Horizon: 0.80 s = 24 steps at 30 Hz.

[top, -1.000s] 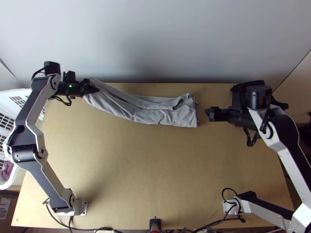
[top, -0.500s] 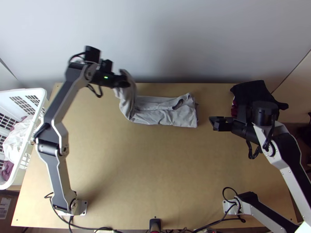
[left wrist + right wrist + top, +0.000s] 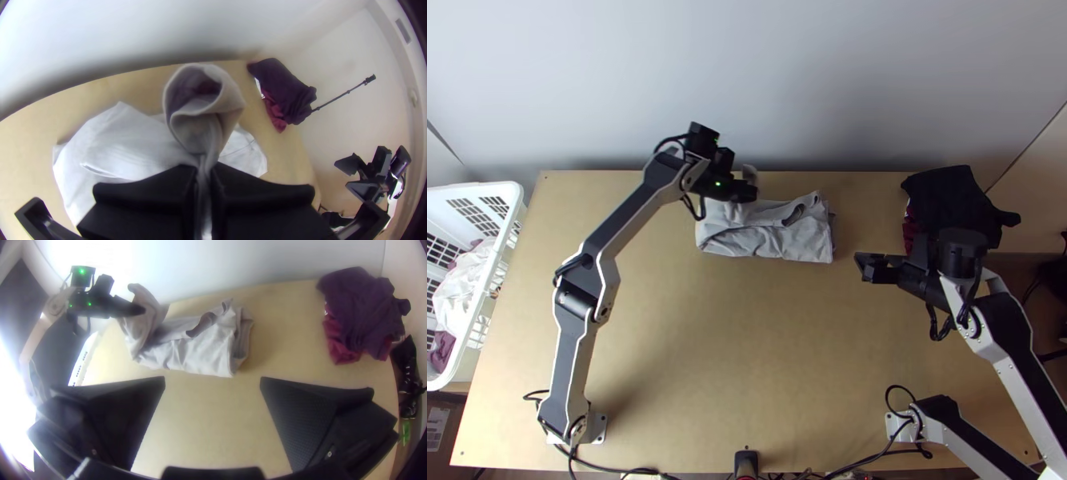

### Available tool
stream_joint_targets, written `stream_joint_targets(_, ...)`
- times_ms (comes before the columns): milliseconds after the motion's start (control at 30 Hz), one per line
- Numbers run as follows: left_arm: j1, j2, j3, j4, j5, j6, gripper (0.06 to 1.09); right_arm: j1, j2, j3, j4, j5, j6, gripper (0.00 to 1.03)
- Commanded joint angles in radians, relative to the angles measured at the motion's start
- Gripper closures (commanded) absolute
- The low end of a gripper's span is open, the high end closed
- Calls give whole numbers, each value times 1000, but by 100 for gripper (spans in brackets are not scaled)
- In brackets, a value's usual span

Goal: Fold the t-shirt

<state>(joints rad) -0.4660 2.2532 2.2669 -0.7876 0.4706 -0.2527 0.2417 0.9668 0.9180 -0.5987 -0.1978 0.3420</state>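
The t-shirt (image 3: 771,240) is a light grey garment positioned on the light wooden table (image 3: 731,336), near the far edge and slightly past the middle of its width. It lies as a folded, wrinkled band running crosswise. One end is raised off the table; the other end, nearer the right arm, rests flat and shows stacked layers at its edge. A curved opening is present in the upper side of the band, toward this flat end.

The left gripper (image 3: 749,190) is located above the raised end. Its two fingers are closed on the t-shirt, clamping a narrow gathered section between them. In the left wrist view, a loop of cloth projects beyond the fingertips and curls over.

The right gripper (image 3: 863,268) is located beside the flat end of the t-shirt, apart from it. Its fingers (image 3: 307,426) are set wide, with nothing between them.

A pile of dark garments (image 3: 951,200), purple and maroon, lies at the far corner of the table on the right arm's side. A white laundry basket (image 3: 513,196) stands at the opposite side and contains pale cloth (image 3: 463,296) and maroon cloth (image 3: 441,350)
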Motion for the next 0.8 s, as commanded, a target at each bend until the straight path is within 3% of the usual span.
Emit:
stream_joint_targets(0, -76, 60, 5, 154, -46, -43, 105, -2, -27, -79, 42, 0, 22, 4)
stream_joint_targets(367, -181, 112, 8, 380, -87, -137, 103, -24, -82, -139, 54, 0, 25, 4)
stream_joint_targets(400, -194, 115, 8, 387, -89, -137, 93, -25, -85, -143, 54, 0, 23, 4)
stream_joint_targets(467, -215, 120, 10, 403, -87, -138, 47, -25, -86, -151, 56, 0, 23, 4)
stream_joint_targets(600, -241, 120, 13, 487, -101, -195, 10, -22, -91, -182, 73, 0, 25, 4)
stream_joint_targets(767, -258, 109, 14, 580, -109, -261, 10, -16, -97, -208, 93, 0, 37, 4)
